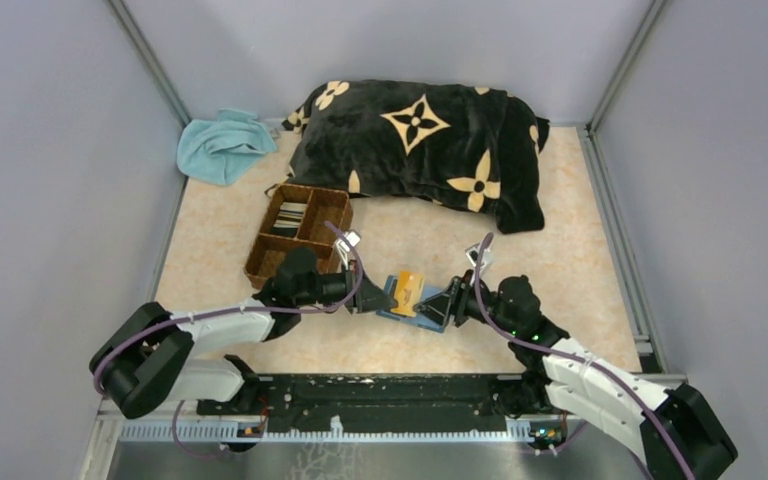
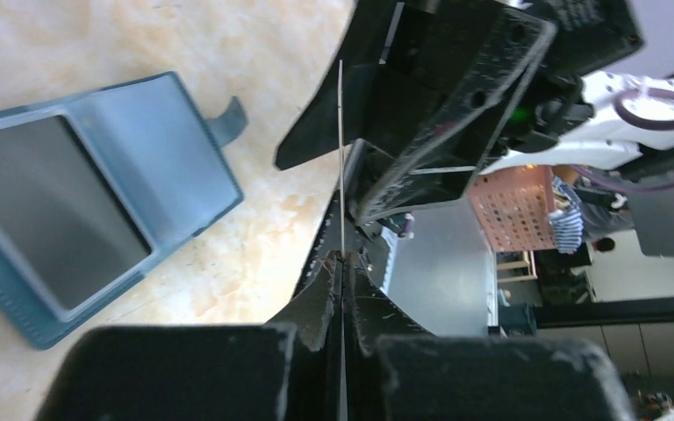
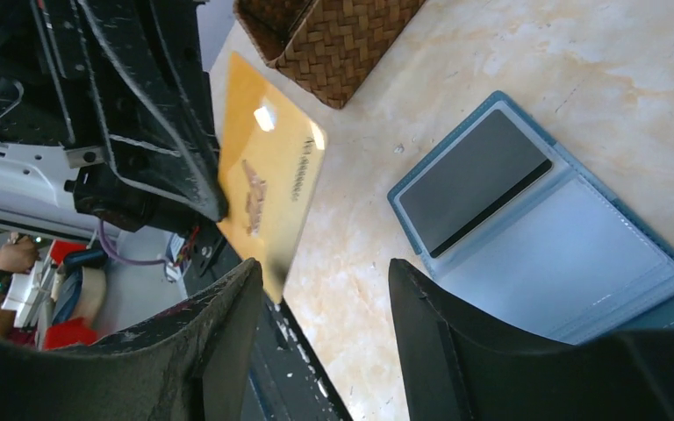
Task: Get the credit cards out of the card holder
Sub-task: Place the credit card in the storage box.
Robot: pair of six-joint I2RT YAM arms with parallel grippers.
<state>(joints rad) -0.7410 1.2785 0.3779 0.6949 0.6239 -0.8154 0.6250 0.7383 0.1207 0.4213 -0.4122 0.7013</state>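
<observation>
- Jaws of the left gripper (image 1: 378, 296) are clamping a gold credit card (image 1: 410, 289) in the overhead view. They are holding it just above the open card holder (image 1: 422, 318), which is lying flat on the table (image 1: 580, 260) between the two arms. The right gripper (image 1: 448, 302) is sitting just beside the card's other end. The woven tray (image 1: 260, 264), with grey cards (image 1: 290, 214) in one compartment, is lying on the left arm's side, so that arm looks better placed to carry the card there.
- Seen from the left wrist, the card is showing edge-on as a thin line running straight out from the pinching fingertips (image 2: 329, 289). The holder is lying off to the left, its clasp tab (image 2: 228, 121) pointing towards the card, with a dark card (image 2: 44, 210) sitting in one pocket.
- From the right wrist, that arm's fingers (image 3: 219, 351) are standing well apart and gripping nothing. The gold card is hanging tilted, its lower corner just beside one finger, and it is glossy with embossed digits catching glare. The holder is lying to the right, and the striped dark card's edges are lying in line with its pocket.
</observation>
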